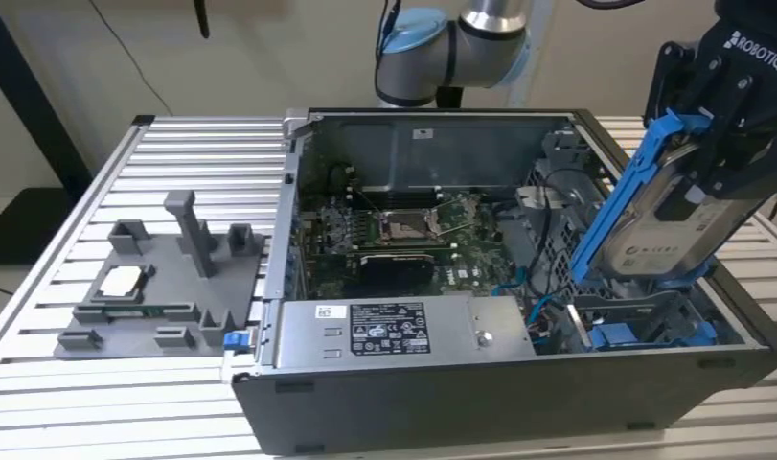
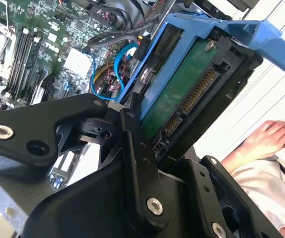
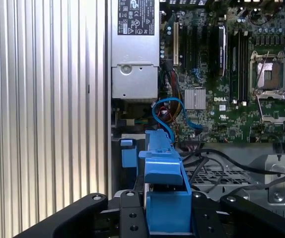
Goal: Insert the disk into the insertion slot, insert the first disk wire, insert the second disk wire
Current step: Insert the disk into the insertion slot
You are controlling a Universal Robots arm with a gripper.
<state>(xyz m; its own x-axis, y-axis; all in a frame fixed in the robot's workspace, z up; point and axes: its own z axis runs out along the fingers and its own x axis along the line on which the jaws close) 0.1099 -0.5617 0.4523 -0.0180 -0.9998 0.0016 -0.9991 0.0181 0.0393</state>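
Disk (image 1: 671,233) tilted within tool (image 1: 710,144) grasp

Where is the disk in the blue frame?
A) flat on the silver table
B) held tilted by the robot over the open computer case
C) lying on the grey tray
B: the jaws are clamped on the disk, which stands tilted above the open computer case.

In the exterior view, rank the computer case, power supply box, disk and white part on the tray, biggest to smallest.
computer case
power supply box and disk: look alike; the raised disk may be nearer
white part
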